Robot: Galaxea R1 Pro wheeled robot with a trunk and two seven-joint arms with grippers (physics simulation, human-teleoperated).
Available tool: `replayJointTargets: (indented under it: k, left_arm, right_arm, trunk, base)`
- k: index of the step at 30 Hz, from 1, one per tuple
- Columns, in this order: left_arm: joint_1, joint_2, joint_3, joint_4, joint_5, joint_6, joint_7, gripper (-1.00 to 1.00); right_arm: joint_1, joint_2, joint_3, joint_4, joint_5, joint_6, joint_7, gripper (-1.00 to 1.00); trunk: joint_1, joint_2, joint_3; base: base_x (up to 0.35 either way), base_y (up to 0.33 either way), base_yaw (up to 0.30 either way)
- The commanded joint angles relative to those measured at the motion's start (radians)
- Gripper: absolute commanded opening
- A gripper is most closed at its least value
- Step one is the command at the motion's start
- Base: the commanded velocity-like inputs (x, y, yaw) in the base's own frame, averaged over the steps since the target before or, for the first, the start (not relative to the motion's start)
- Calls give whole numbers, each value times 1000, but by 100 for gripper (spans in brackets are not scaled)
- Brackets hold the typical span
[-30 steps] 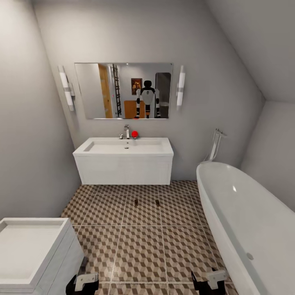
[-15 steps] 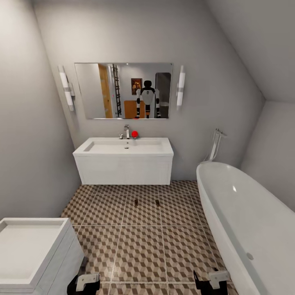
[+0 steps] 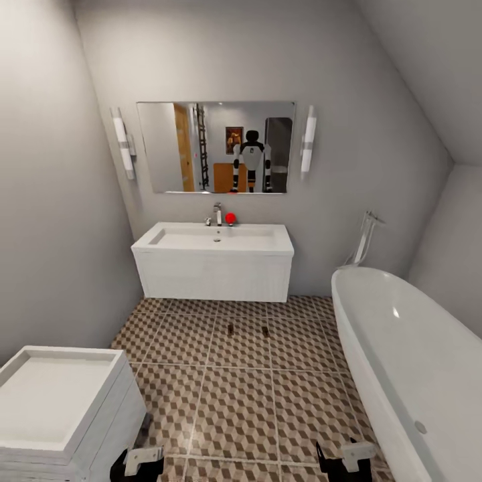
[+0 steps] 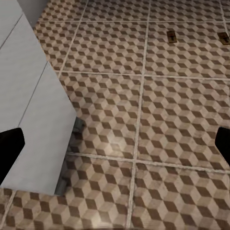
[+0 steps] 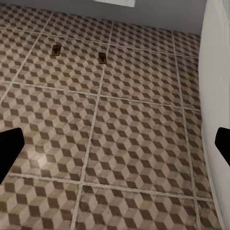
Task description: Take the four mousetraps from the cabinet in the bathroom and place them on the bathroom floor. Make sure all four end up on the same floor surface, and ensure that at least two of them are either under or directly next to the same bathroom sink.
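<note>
Mousetraps (image 3: 230,329) (image 3: 265,331) lie on open bathroom floor (image 3: 234,408) before the sink (image 3: 214,242); both end effectors spread, empty.

Two mousetraps (image 3: 230,329) on the floor — too small for detail — bathtub (image 3: 408,361) cut off at the edge.

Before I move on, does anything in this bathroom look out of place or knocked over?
Only the expected oddity: two mousetraps, one and another, lie flat on the bathroom floor in front of the sink, side by side and apart. A small red object sits by the tap. Nothing looks spilled or damaged.
</note>
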Motion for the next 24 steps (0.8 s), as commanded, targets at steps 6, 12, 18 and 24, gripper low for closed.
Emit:
replayJointTargets:
  k: [6,12,18,24]
  left_arm:
    - [-2,0,-9,4,6,-5,2,100]
    - [-2,-1,-9,4,6,-5,2,100]
    - [-2,-1,-9,4,6,-5,2,100]
    - [-2,-1,-9,4,6,-5,2,100]
  right_arm:
    - [-1,0,6,1,2,-2,-5,100]
    - [-1,0,6,1,2,-2,-5,100]
    - [-1,0,6,1,2,-2,-5,100]
    - [-1,0,6,1,2,-2,-5,100]
  trunk:
    - [1,-2,-5]
    - [1,-2,-8]
    - [1,-2,-11]
    - [1,-2,-13]
  base:
    - [0,0,267]
    - [0,0,273]
    - [0,0,274]
    - [0,0,276]
